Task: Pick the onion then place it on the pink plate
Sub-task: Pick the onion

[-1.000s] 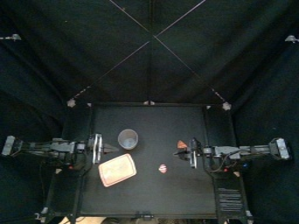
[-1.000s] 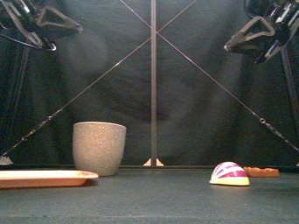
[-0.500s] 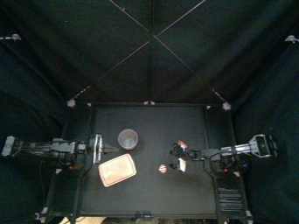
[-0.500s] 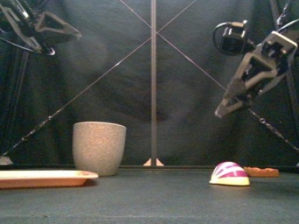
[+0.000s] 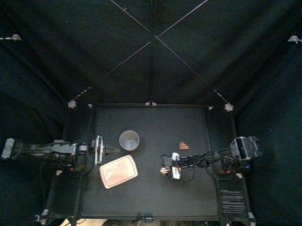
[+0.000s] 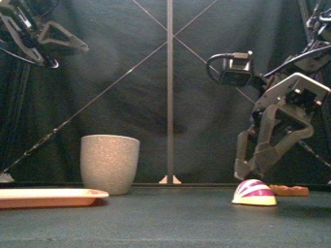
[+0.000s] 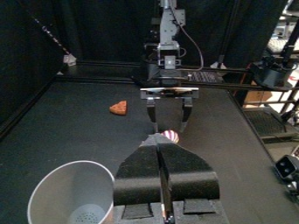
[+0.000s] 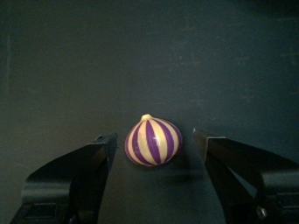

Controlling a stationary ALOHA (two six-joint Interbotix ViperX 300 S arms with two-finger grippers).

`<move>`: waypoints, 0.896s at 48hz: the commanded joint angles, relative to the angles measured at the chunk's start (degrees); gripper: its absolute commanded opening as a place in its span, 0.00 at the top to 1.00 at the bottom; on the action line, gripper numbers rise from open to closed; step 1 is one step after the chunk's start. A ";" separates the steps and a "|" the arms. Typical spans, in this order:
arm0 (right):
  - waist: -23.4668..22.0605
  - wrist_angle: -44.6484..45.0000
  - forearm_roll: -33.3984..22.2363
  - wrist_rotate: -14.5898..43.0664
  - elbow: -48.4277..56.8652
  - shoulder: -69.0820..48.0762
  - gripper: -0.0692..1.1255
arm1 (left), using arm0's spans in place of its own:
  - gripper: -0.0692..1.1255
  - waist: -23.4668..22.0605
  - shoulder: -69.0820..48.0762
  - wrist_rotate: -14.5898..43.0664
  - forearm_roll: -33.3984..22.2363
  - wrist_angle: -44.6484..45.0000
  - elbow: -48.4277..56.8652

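The onion (image 8: 155, 141), striped purple and white, lies on the black table right of the middle (image 5: 165, 168). My right gripper (image 5: 175, 164) has come low over it and is open; in the right wrist view its two jaws stand on either side of the onion, not closed on it. From the front the right gripper (image 6: 262, 167) hangs just above the onion (image 6: 255, 193). The flat pink plate (image 5: 118, 171) lies left of the middle (image 6: 52, 198). My left gripper (image 5: 85, 152) rests shut at the table's left side, holding nothing.
A tall grey speckled cup (image 5: 129, 139) stands behind the plate (image 6: 110, 164). A small orange-red toy (image 5: 183, 145) lies behind the onion (image 6: 295, 191). Bare table lies between the onion and the plate.
My right arm has swung in toward the middle and dropped from high up to just above the onion, jaws open. The left arm, plate, cup and onion have not moved.
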 commanded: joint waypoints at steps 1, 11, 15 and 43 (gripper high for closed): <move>0.18 1.05 -0.18 0.00 -1.76 0.70 0.10 | 0.89 0.26 0.26 0.09 -0.26 -0.26 -0.53; 0.09 2.11 -0.26 0.00 -2.02 2.46 0.10 | 0.89 0.35 0.26 0.00 -0.53 -0.26 -0.09; 0.26 2.29 -0.18 0.00 -2.11 2.90 0.11 | 0.89 0.35 0.26 0.00 -0.53 -0.26 0.00; 0.79 3.08 1.41 0.00 -4.04 3.25 0.33 | 0.89 0.79 0.26 0.00 -1.49 -0.26 1.14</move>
